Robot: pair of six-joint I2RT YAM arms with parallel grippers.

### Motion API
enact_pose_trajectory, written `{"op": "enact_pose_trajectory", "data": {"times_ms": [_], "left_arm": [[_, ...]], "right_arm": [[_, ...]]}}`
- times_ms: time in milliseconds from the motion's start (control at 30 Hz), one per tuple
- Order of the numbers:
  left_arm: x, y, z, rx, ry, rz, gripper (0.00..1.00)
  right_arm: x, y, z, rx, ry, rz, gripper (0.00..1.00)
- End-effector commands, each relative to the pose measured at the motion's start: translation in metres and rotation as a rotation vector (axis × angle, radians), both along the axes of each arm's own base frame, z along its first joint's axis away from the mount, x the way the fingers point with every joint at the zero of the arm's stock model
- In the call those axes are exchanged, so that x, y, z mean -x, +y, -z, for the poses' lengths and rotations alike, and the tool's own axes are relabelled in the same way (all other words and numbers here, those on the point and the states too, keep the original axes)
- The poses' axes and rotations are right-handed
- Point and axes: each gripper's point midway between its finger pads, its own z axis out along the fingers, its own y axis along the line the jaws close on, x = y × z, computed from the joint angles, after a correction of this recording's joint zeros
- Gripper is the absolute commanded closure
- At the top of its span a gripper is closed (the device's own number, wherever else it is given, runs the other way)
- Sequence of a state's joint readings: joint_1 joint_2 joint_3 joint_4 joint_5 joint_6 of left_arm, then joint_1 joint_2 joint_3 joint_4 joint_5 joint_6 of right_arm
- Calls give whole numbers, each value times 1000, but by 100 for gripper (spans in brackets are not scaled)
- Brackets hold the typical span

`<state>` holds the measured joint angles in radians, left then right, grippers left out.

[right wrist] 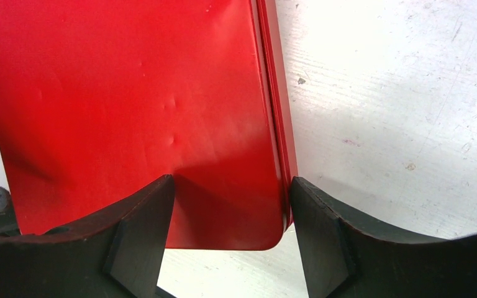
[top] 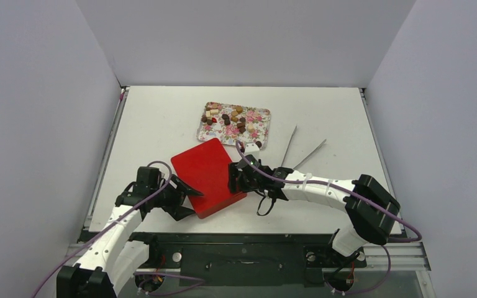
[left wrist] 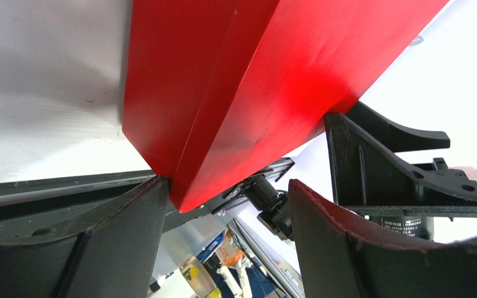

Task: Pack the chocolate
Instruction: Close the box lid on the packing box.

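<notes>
Looking down, I see the white table (top: 161, 118), with bare room at the far left and the near right. The red box (top: 208, 167) lies in the middle, near me. The flower tray (top: 266, 118) sits just past its far edge. My left gripper (left wrist: 227, 189) has its fingers apart around the box's near corner, one finger touching it. My right gripper (right wrist: 231, 183) sits astride the box's right edge; I cannot tell if it pinches. The chocolate (top: 227, 118) lies on the tray.

The red box (right wrist: 143, 93) is finished smooth and glossy, with faint dimples; the white table (right wrist: 410, 124) is seen to be matt, scuffed and speckled.
</notes>
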<state>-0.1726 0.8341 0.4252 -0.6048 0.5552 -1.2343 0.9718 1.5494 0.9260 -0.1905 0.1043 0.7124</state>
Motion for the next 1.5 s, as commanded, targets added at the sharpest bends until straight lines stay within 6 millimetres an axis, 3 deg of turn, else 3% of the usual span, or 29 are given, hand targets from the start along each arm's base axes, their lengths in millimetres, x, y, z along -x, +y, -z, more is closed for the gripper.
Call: {"op": "enact_pose_trajectory", "data": {"times_ms": [0, 300, 933, 1467], "left_arm": [[-25, -1, -28, 7, -160, 41, 33], [-33, 15, -25, -149, -180, 75, 33], [-49, 47, -15, -385, -178, 92, 29], [-85, 62, -15, -520, -216, 112, 23]], "right_arm": [[16, 23, -20, -86, 19, -78, 36], [22, 32, -14, -106, 77, -106, 36], [12, 38, -17, -129, 81, -113, 36], [-20, 36, -29, -193, 76, -75, 35]]}}
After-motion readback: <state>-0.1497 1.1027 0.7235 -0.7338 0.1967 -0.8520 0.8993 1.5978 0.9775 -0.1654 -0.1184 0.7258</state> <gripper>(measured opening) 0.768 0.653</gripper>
